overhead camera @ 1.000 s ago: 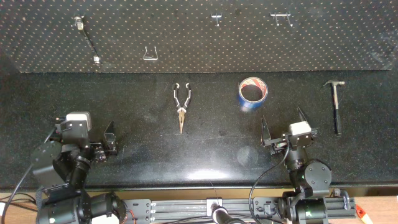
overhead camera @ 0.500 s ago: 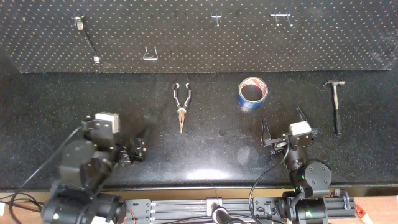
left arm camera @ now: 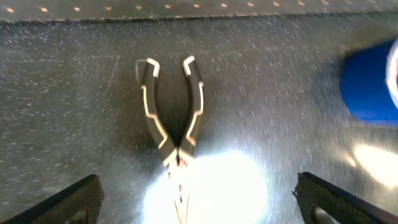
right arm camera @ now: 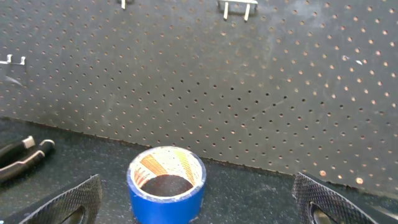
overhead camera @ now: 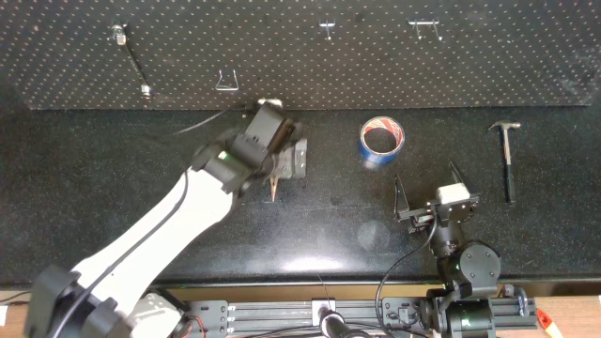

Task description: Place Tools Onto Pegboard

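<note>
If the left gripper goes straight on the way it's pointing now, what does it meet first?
Most likely the pliers, lying flat on the table and centred ahead of the open left gripper. The gap to them is hard to judge.

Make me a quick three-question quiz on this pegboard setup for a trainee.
1. True or false: the left gripper is open, with the needle-nose pliers lying between its fingers' line of approach.
2. Short answer: what is the blue roll standing between the right gripper and the pegboard?
3. Multiple choice: in the top view, which tool lies farthest right on the table? A. needle-nose pliers. B. blue roll. C. hammer.

Key: 1 true; 2 tape; 3 C.
</note>
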You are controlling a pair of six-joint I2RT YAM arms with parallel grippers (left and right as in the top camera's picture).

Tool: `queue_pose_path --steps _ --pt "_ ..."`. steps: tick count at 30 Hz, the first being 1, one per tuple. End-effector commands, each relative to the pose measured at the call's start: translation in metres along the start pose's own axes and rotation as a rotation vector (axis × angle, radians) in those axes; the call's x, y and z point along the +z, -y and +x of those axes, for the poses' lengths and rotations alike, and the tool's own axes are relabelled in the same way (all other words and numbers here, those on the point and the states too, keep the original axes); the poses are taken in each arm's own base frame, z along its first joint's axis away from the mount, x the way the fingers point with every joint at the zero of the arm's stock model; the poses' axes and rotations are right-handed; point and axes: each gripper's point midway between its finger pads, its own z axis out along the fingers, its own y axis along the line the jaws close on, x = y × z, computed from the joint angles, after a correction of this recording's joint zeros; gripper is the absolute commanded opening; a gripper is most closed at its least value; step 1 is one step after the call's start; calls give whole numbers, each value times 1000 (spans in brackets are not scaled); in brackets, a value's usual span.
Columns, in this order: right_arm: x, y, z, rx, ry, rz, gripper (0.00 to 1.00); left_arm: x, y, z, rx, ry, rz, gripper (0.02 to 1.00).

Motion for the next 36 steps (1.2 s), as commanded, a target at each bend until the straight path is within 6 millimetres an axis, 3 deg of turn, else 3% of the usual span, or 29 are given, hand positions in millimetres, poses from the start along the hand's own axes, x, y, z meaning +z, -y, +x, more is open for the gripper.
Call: queue_pose_path --steps 1,7,24,29,36 --pt "0 0 2 -10 -1 0 998 28 1 -2 -152 -31 -61 998" --pt "0 0 2 -10 -1 0 998 32 -15 -8 -223 22 -151 993" --pt "0 0 2 -10 -1 0 998 67 -13 16 -160 -98 -163 996" --pt "0 0 2 -10 -1 0 998 69 -26 12 -196 -102 -174 996" --pt "0 0 2 -10 -1 0 998 79 -24 8 -120 -99 -155 996"
